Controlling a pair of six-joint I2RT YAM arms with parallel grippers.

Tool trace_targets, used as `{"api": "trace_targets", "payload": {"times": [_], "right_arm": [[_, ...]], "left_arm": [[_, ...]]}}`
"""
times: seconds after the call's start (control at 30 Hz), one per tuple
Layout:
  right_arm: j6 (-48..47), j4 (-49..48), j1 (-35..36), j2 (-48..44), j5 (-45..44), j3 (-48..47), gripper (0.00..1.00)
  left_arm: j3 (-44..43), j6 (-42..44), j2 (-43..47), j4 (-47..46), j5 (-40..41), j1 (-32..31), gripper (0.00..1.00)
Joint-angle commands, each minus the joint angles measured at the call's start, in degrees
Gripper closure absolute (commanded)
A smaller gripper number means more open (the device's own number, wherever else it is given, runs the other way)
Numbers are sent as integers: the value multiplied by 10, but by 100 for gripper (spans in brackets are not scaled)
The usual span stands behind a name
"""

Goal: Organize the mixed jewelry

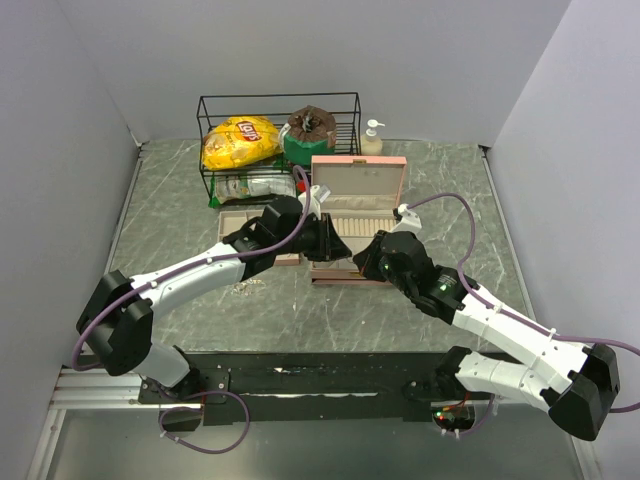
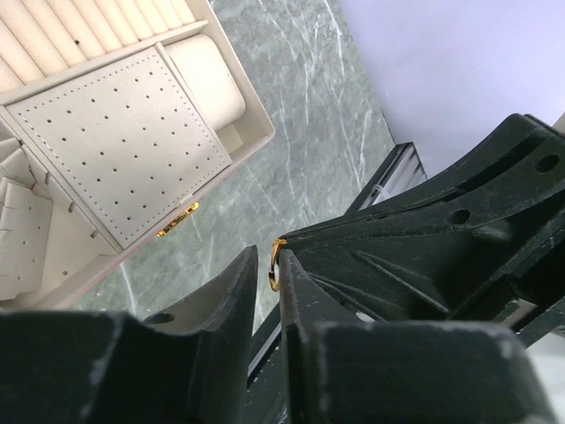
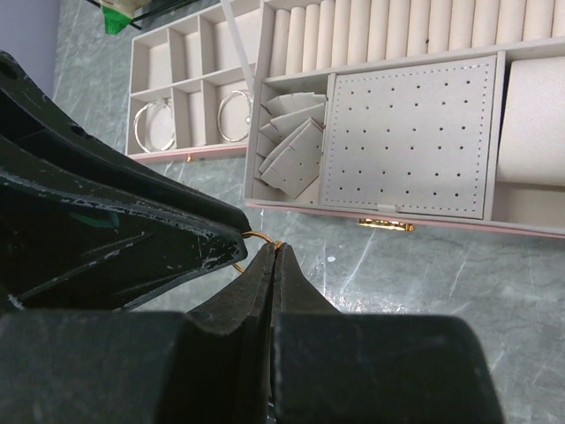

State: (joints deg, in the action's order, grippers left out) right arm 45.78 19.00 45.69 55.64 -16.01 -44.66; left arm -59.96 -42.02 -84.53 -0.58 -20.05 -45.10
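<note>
- Gold hoop [image 3: 256,235]: it is held in the air above the grey marbled table [image 1: 180,200], just in front of the pink box [image 1: 358,180], at the spot where the two pincers meet.
- Left arm [image 1: 190,270]: it is stretched from the near left corner up and to the right across the table. Its wrist is placed over the near edge of the beige tray [image 1: 235,215].
- Left pincer [image 2: 270,258]: its jaws are set a narrow gap apart. The hoop is seen in that gap, lying against one finger, with a sliver of space on the other side.
- Right arm [image 1: 500,325]: it is extended from the near right corner up and to the left, with the wrist angled towards the front of the box.
- Right pincer [image 3: 275,252]: its jaws are pressed together and the hoop is pinched at their very tip. Most of the loop is left sticking out towards the left pincer.
- A silver hoop [image 3: 155,125] and a second silver hoop [image 3: 234,115] are laid in separate compartments of the tray.
- A few tiny pieces [image 1: 245,288] are seen on the table beside the left arm.
</note>
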Motion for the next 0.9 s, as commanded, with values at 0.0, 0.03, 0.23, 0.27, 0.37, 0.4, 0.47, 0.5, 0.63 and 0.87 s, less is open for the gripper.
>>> {"api": "trace_targets", "payload": {"times": [0.0, 0.03, 0.23, 0.27, 0.37, 0.4, 0.47, 0.5, 0.63, 0.87], "right_arm": [[1, -20, -6, -6, -10, -6, 99], [1, -21, -5, -6, -10, -6, 99], [1, -21, -5, -7, -12, -7, 99], [2, -21, -6, -7, -12, -6, 99], [5, -22, -6, -5, -10, -5, 99], [5, -25, -5, -6, -10, -4, 99], [5, -23, -5, -7, -10, -4, 99], [4, -23, -5, -7, -10, -4, 99], [3, -22, -5, -5, -10, -5, 99], [0, -34, -5, -11, -9, 2, 97]], "left_arm": [[-23, 12, -3, 1, 0, -4, 79], [-24, 12, -4, 3, 0, -4, 79], [-25, 13, -3, 4, -2, -6, 76], [-24, 13, -4, 4, -4, -6, 76], [-26, 13, -8, 4, -10, -6, 78], [-24, 12, -8, 1, -11, -7, 80], [-24, 12, -8, 0, -13, -7, 82], [-23, 12, -9, -2, -15, -7, 83], [-23, 14, -9, -3, -17, -8, 97], [-22, 32, -3, 4, -4, -8, 99]]}}
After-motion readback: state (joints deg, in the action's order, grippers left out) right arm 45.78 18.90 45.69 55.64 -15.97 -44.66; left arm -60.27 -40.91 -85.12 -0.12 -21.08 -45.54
